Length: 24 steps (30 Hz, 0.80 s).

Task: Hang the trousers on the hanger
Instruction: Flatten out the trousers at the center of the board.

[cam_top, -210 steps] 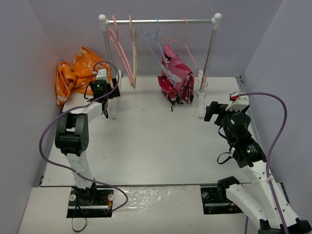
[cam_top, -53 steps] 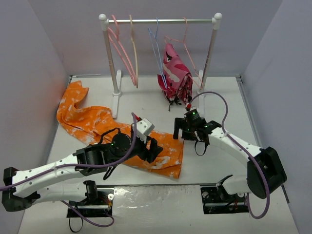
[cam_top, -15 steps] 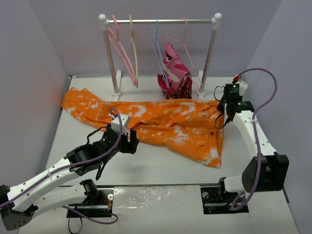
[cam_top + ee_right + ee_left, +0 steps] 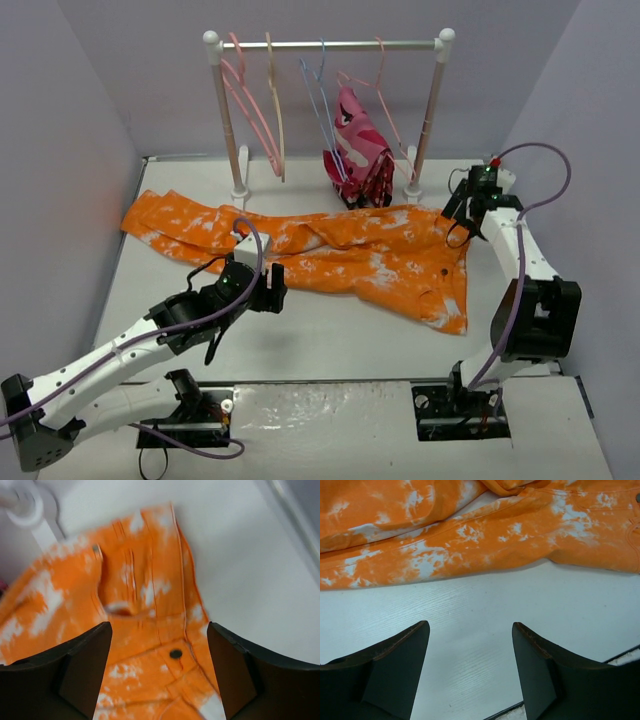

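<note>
The orange trousers (image 4: 350,255) with white blotches lie spread across the table, legs to the left and waist to the right. My left gripper (image 4: 272,290) is open and empty over bare table, just nearer than a leg (image 4: 485,535). My right gripper (image 4: 460,218) is open and empty, hovering over the waist end, with the waistband and button (image 4: 175,653) between its fingers. The bright pink hanger (image 4: 247,110) hangs at the left end of the rail.
The clothes rack (image 4: 330,44) stands at the back on two white posts. It also holds a beige hanger (image 4: 273,110), a thin light-blue hanger (image 4: 322,105) and a pink-red camouflage garment (image 4: 360,150). Grey walls close in both sides.
The trousers' waist end has moved across the table to the right. My right gripper has come down, closer to the cloth. My left gripper has shifted a long way.
</note>
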{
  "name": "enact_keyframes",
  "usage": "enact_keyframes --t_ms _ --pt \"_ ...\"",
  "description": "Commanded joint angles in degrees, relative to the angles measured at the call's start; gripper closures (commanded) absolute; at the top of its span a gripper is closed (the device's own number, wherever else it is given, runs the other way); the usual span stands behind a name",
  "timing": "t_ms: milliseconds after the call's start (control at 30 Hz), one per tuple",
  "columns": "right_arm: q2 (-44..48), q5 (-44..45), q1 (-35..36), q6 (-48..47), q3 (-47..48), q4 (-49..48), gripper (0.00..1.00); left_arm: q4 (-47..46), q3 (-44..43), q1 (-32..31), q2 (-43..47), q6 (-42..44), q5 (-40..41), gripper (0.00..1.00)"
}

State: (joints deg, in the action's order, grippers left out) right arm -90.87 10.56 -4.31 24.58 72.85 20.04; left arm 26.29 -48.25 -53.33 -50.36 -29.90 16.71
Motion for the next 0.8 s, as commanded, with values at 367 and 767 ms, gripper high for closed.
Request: enact_keyframes --t_ms 367,767 --pt "9.31 -9.4 7.87 16.4 -32.86 -11.69 0.26 -4.07 0.0 11.53 -4.25 -2.85 -3.58 0.37" --pt "2.44 -2.3 -9.67 19.27 -28.18 -14.27 0.28 3.65 0.16 21.0 -3.11 -7.64 -4.14 0.36"
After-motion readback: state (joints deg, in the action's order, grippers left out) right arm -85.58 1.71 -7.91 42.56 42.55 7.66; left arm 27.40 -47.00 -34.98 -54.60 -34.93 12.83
